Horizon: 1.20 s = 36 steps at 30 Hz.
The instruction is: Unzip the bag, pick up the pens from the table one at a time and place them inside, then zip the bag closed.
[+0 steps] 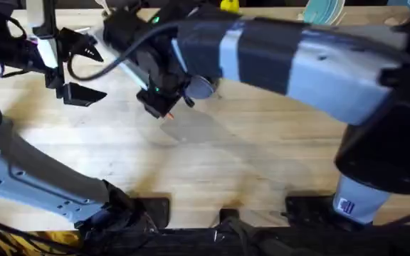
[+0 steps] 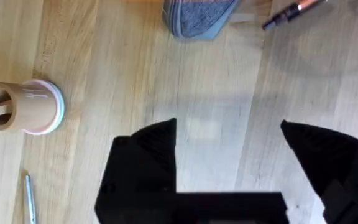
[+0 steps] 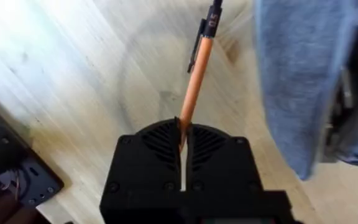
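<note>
Nearest the bases, the table [image 1: 191,178] is bare wood, with the two arms rising from its near edge. Farther in, the right gripper [image 3: 182,134] has its jaws clenched on the orange pen [image 3: 196,74], which sticks out past the fingertips with its dark tip leading; in the overhead view that gripper [image 1: 164,107] hangs above the tabletop with a sliver of orange showing under it. Just beside the pen in the right wrist view lies the bag [image 3: 303,74], a broad sweep of grey-blue fabric (whether its zip is open I cannot tell from any view, as no pull or teeth are clear).

Off to the left side, the left gripper [image 2: 229,149] hovers over bare wood with its jaws released and nothing between them. Beyond its fingers, one rounded end of the bag [image 2: 197,18] lies on the table, and the pen's dark tip [image 2: 291,12] shows near it, apart from the fabric. A small tan cylinder with a pink rim [image 2: 27,107] lies well away from both.

By my reading, the pen is picked up and being carried to the bag; dropping it inside and zipping the bag closed are left.
</note>
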Each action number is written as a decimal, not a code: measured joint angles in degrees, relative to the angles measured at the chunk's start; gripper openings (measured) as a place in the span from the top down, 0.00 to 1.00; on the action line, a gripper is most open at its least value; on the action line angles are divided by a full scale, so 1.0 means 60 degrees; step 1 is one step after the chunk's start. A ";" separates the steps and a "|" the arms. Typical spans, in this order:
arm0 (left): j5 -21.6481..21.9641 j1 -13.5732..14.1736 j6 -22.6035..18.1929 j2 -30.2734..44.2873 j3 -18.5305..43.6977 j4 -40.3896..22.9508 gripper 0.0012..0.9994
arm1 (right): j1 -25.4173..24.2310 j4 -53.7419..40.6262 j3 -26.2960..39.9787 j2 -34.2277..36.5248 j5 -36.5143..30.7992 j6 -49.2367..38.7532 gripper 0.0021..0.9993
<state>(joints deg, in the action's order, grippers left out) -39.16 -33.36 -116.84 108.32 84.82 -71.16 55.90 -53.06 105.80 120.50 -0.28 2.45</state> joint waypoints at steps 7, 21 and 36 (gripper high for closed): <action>0.0000 0.0208 0.0000 0.0000 0.0000 -0.0013 0.01 | -0.1193 -0.0430 0.0765 -0.2066 0.0305 -0.0971 0.97; -0.0004 0.1347 -0.0003 -0.0001 0.0000 0.0263 0.01 | -0.3261 -0.3030 0.0845 -0.2231 0.0427 -0.4514 0.97; -0.0407 0.2352 0.0075 0.0001 0.0000 0.0817 0.01 | -0.3505 -0.3439 0.0825 -0.1382 0.0990 -0.6170 0.97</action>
<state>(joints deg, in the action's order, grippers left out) -41.60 -19.25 -116.39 108.33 84.82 -66.26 34.87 -73.69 110.75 112.20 5.66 -34.57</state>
